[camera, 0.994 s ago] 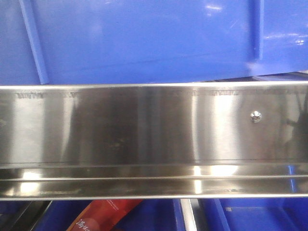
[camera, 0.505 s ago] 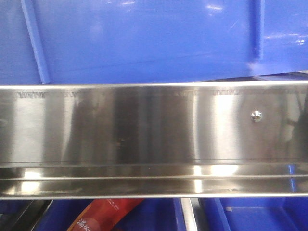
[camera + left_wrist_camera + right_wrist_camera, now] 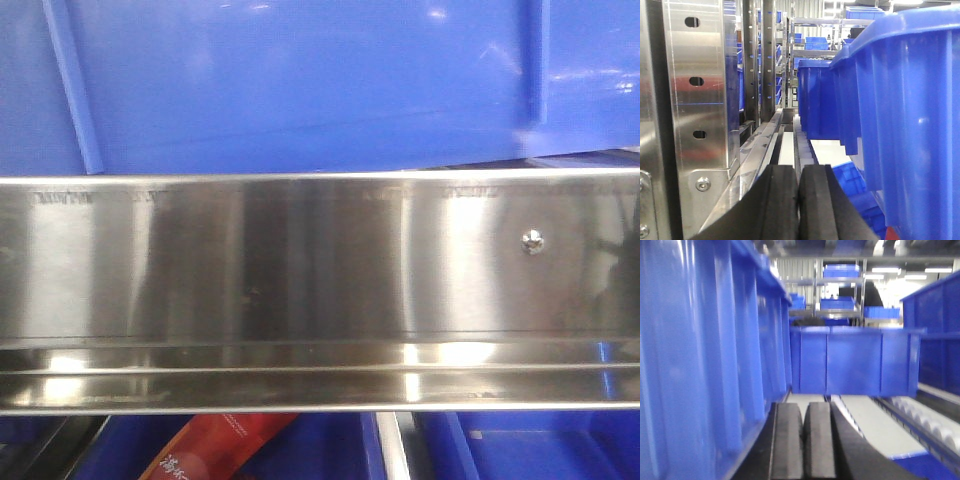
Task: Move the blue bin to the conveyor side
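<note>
Gleaming ribbed blue bin (image 3: pixel 300 80), brushed steel rail (image 3: pixel 300 260)

From the front, the bin (image 3: pixel 300 80) rises behind and above the rail (image 3: pixel 300 260), whose screw (image 3: pixel 532 240) sits toward the right; a packet (image 3: pixel 215 445) lies below the rail. The bin stands to the right of my left gripper (image 3: pixel 798 175), with a post (image 3: pixel 697 100) to that gripper's left. It stands left of my right gripper (image 3: pixel 803 412), with a second bin (image 3: pixel 855 360) ahead and rollers (image 3: pixel 932 427) to the right.
</note>
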Robot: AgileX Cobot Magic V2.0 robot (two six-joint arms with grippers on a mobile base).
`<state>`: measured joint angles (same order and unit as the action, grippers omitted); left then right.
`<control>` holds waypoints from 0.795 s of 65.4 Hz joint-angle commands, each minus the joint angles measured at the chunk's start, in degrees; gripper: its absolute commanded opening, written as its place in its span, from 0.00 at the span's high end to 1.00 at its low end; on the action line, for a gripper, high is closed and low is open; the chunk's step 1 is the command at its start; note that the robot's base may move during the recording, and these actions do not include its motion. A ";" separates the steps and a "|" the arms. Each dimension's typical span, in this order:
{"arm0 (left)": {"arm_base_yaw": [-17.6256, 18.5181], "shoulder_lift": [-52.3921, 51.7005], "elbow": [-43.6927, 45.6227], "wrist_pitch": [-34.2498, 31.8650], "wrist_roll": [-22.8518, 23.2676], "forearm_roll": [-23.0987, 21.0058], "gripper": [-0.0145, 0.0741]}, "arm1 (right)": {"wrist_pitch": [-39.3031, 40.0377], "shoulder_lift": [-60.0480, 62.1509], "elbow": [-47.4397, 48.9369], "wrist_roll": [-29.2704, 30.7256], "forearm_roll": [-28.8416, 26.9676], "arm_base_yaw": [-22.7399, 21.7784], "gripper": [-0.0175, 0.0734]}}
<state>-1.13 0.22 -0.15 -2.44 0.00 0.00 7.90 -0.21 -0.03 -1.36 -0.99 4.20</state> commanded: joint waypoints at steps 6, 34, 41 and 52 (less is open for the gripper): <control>0.18 -0.22 3.00 0.29 0.00 -2.51 0.84 | -0.74 0.21 3.75 -0.99 -0.67 -0.20 0.91; 0.18 12.78 32.03 23.26 0.00 -2.88 0.84 | -37.79 -16.13 44.14 0.22 -0.67 -0.20 0.91; 0.18 22.56 40.11 27.55 0.00 -3.47 0.84 | -48.45 -26.70 55.75 3.29 -0.67 -0.20 0.91; 0.18 38.13 57.14 43.98 0.00 -7.28 0.84 | -62.33 -41.14 70.82 3.48 -0.67 -0.20 0.91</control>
<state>-1.13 31.56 50.00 33.87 0.00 -5.37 -48.76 -35.89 65.43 1.29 -1.60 4.20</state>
